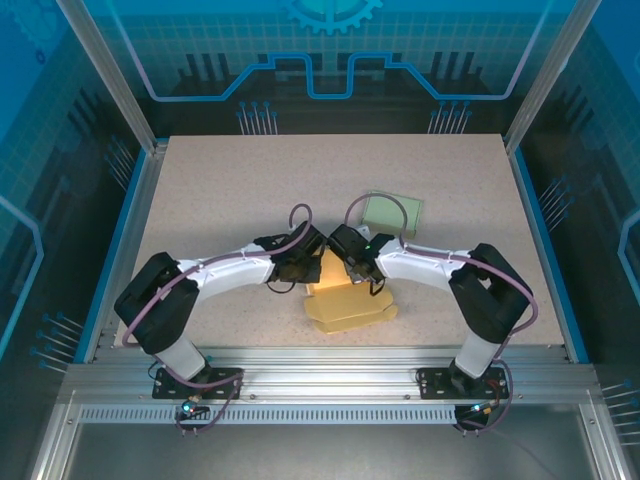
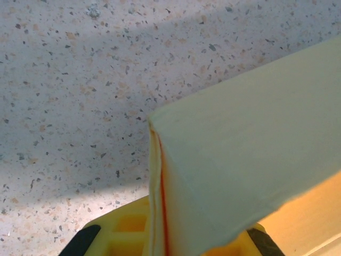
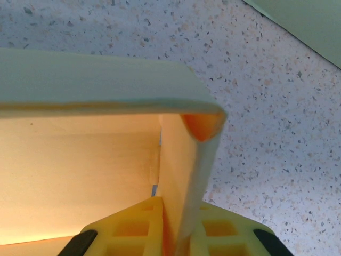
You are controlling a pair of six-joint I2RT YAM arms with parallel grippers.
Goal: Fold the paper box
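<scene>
Speckled beige tabletop (image 1: 250,190) filling centre of frame, lying flat inside enclosure. Blue trim (image 1: 128,235) running along left and right tabletop edges. Aluminium posts (image 1: 105,70) rising on slant at upper left and upper right. Translucent blue panels (image 1: 200,50) with circuit-line graphics standing behind, gear emblem (image 1: 330,10) showing at top centre. Silver aluminium rail (image 1: 330,375) crossing bottom of frame, slotted strip (image 1: 330,412) lying just below. Soft even light falling from above. Wrist views showing same speckled surface close up.

No words, numbers or brand marks can be read anywhere. The back panel (image 1: 400,50) bears a gear emblem (image 1: 331,12) and line patterns.
</scene>
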